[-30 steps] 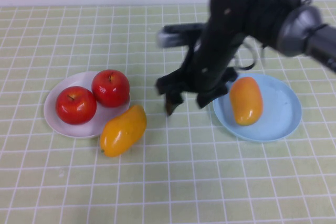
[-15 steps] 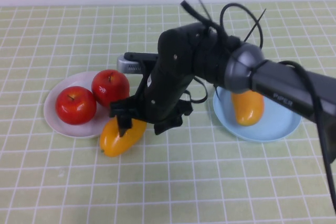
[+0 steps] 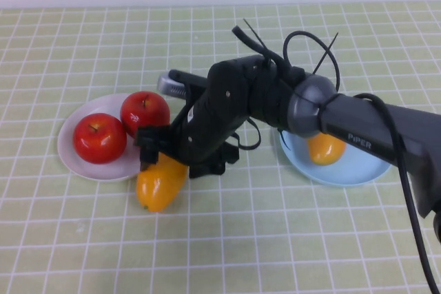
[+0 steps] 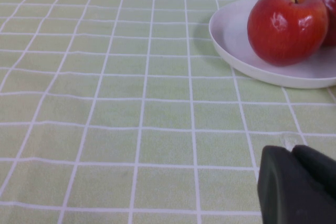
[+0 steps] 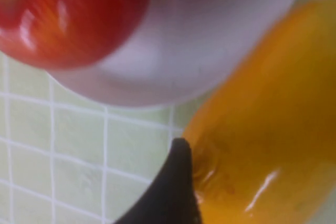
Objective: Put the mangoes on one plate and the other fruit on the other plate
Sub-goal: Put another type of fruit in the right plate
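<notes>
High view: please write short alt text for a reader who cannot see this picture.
The right gripper is down on a mango lying on the green checked table beside a white plate holding two red apples. Another mango lies on a blue plate, partly hidden by the arm. The left gripper is out of view.

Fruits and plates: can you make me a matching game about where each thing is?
Column one:
1. the two apples
2. the mango on the table
3. the other mango
4. the right pincer

Column two:
a. on the light blue plate, partly hidden by the arm
b. down at the mango beside the white plate
c. on the white plate
d. on the tablecloth next to the white plate

Right pairs: 1-c, 2-d, 3-a, 4-b.

The left pincer shows only in its own wrist view, low over the tablecloth near the white plate.
</notes>
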Action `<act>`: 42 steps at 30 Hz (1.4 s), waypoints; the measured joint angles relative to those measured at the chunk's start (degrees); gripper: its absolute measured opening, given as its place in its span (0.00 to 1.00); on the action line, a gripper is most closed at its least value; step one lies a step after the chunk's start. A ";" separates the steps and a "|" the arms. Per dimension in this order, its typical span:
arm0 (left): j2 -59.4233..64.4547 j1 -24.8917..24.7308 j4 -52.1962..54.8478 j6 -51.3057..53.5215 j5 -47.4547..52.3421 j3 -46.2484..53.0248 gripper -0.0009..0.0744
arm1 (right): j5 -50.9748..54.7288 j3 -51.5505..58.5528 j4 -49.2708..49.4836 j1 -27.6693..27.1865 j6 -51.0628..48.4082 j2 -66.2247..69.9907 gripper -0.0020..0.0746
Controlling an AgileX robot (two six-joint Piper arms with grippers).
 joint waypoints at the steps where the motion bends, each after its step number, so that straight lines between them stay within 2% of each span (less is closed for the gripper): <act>1: 0.00 0.00 0.00 0.00 0.00 0.00 0.01 | 0.65 0.22 0.00 0.12 0.00 0.00 0.86; 21: 0.00 0.00 0.00 0.00 0.00 0.00 0.01 | -3.32 1.45 -6.48 0.93 -2.50 1.38 0.86; 26: 0.00 0.00 0.00 0.00 0.00 0.00 0.01 | -3.60 1.45 -7.40 0.93 -2.58 1.48 0.75; 32: 0.00 0.00 0.00 0.00 0.00 0.00 0.01 | -1.20 1.45 -10.22 0.93 -2.58 0.82 0.75; 36: 0.00 0.00 0.00 0.00 0.00 0.00 0.01 | 3.16 1.45 -14.67 0.93 -2.58 -2.75 0.75; 42: 0.00 0.00 0.00 0.00 0.00 0.00 0.01 | 6.47 4.89 -22.05 0.01 -2.72 -15.54 0.75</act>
